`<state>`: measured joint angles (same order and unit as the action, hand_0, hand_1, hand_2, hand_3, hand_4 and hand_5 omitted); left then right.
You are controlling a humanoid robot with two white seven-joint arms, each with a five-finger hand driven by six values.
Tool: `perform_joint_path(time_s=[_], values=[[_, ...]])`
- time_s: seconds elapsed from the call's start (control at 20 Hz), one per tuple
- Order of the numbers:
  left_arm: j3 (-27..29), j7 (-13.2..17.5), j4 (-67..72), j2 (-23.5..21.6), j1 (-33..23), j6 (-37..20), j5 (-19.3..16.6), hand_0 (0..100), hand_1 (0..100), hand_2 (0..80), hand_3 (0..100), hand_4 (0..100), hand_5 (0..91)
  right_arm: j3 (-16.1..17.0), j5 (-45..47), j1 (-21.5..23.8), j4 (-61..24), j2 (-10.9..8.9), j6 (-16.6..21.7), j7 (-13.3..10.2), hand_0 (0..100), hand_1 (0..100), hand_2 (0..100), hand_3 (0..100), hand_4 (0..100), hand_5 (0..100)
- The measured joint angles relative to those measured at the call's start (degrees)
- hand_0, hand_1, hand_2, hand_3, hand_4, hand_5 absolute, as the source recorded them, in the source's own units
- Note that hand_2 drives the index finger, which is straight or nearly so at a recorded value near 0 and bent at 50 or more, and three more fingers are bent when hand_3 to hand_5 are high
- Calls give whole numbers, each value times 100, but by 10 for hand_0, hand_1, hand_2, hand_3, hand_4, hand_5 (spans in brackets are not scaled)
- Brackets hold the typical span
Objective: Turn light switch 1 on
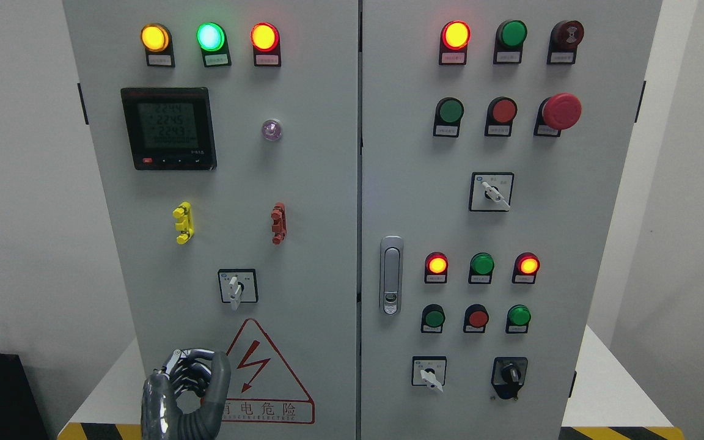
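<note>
Your left hand (186,394) sits lower left with fingers curled (gripping nothing), below the rotary switch (237,287) at centre left.

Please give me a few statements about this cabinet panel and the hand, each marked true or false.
1. The left hand is at the lower left, below the left door's rotary switch. True.
2. The hand is touching that switch. False: it is well below it.
3. All three lamps at the left door's top are lit. True: yellow, green, red.
4. The emergency stop is on the left door. False: it is on the right door.
5. The right hand is raised. False: it is not in view.
</note>
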<state>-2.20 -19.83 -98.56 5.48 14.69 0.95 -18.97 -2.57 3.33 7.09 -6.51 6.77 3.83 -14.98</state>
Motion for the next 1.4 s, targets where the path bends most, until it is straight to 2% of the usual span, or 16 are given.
perform_joint_path(time_s=[0.4, 0.55, 0.8, 1.4], values=[[-266, -297, -12, 28, 244, 399, 4, 356, 569, 506, 825, 836, 752, -1, 0, 0, 0, 0, 0, 0, 120, 389, 0, 0, 0, 0], [-355, -524, -18, 38, 363, 637, 2, 352, 570, 507, 826, 837, 754, 0, 0, 0, 0, 0, 0, 0, 120, 389, 0, 0, 0, 0], [-457, -731, -25, 54, 486, 801, -4, 345, 580, 507, 827, 838, 755, 0, -1, 0, 0, 0, 0, 0, 120, 389, 0, 0, 0, 0], [-574, -1016, -37, 88, 754, 1255, -32, 344, 612, 508, 828, 837, 746, -1, 1, 0, 0, 0, 0, 0, 120, 389, 0, 0, 0, 0]])
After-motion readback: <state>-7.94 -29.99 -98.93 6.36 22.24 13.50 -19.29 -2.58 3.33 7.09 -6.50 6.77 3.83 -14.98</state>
